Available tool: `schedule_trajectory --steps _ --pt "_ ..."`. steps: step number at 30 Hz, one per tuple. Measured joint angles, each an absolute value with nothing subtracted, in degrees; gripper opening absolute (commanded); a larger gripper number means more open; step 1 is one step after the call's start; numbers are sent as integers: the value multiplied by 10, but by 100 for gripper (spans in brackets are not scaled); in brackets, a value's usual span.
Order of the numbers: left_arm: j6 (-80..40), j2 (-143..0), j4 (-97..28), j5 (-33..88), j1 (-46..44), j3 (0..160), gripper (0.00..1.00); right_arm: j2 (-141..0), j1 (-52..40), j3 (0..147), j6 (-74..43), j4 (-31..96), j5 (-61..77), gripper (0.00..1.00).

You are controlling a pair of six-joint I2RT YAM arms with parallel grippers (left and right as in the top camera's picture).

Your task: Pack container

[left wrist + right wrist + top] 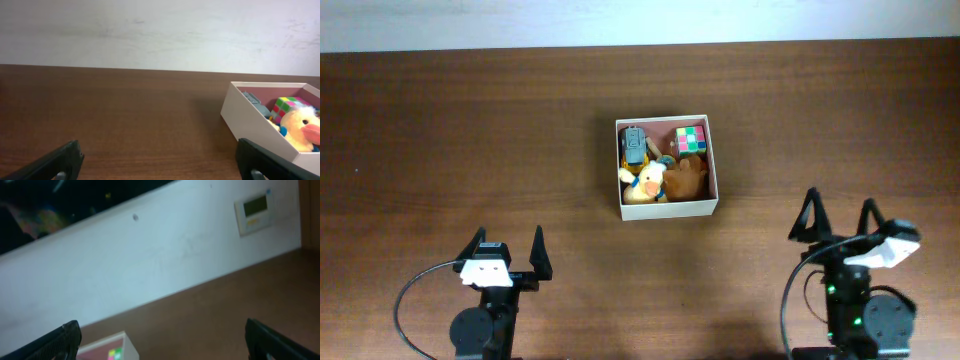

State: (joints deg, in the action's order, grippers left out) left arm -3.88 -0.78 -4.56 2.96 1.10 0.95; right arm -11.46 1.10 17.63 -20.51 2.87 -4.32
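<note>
Cardboard: one container (668,208), four toys (647,183)

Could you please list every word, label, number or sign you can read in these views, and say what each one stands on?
No text can be read in any view.
Wall panel, right wrist view: its small display and the yellowish mark beneath it are too blurred to read.
Container walls and colour cube: no lettering shows.

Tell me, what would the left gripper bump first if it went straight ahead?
Probably the white wall: the left gripper faces bare table right to the far edge, and the container sits off to its right.
</note>
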Motion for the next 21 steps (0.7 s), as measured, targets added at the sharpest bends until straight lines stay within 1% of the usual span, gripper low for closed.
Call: schedule_trajectory --steps 3,7,13,21 --pt "-39 -8 -46 30 11 10 99 -66 11 117 -205 -11 -43 99" --pt "-39 -8 -46 30 11 10 99 -15 11 76 -205 -31 -43 99" --pt "-39 -8 -46 30 11 10 99 -8 10 56 -201 -35 -43 99" --pt "-39 -8 -46 30 11 10 99 -8 -32 9 -141 -25 -45 99"
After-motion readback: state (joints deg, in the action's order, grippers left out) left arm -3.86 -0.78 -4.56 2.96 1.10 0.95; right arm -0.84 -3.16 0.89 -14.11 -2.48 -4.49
